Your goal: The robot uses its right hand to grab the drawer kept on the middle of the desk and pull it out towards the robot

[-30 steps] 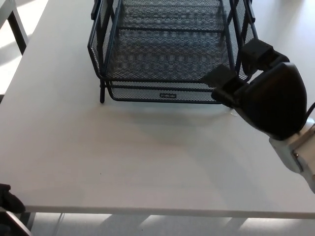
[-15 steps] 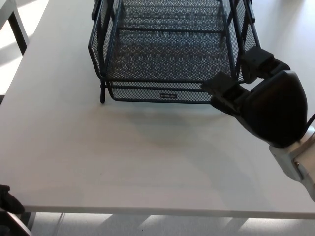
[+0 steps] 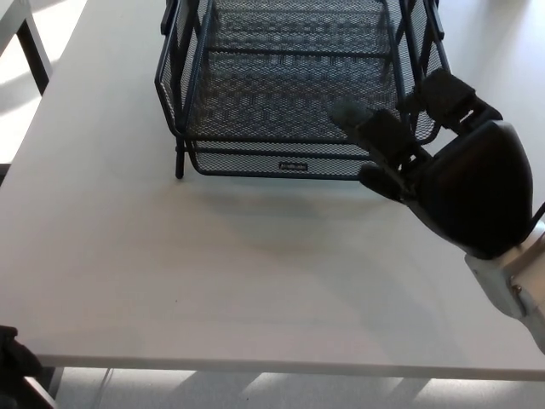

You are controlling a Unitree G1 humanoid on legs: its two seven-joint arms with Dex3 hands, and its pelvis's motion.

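A black wire-mesh drawer unit (image 3: 294, 85) stands at the middle-back of the white desk (image 3: 213, 264). Its lower drawer (image 3: 281, 160) carries a small label on the front rim. My right hand (image 3: 443, 162) hovers at the unit's front right corner, open, its fingers (image 3: 375, 128) spread and reaching over the drawer's front rim, holding nothing. The thumb lies against the right side frame. Of my left hand only a dark bit (image 3: 13, 358) shows at the bottom left edge.
The desk's front edge (image 3: 272, 368) runs along the bottom of the picture. A dark table leg (image 3: 34, 51) stands at the upper left beyond the desk.
My right hand has lifted its fingers and stretched them forward and left over the drawer's front rim. The drawer has not moved.
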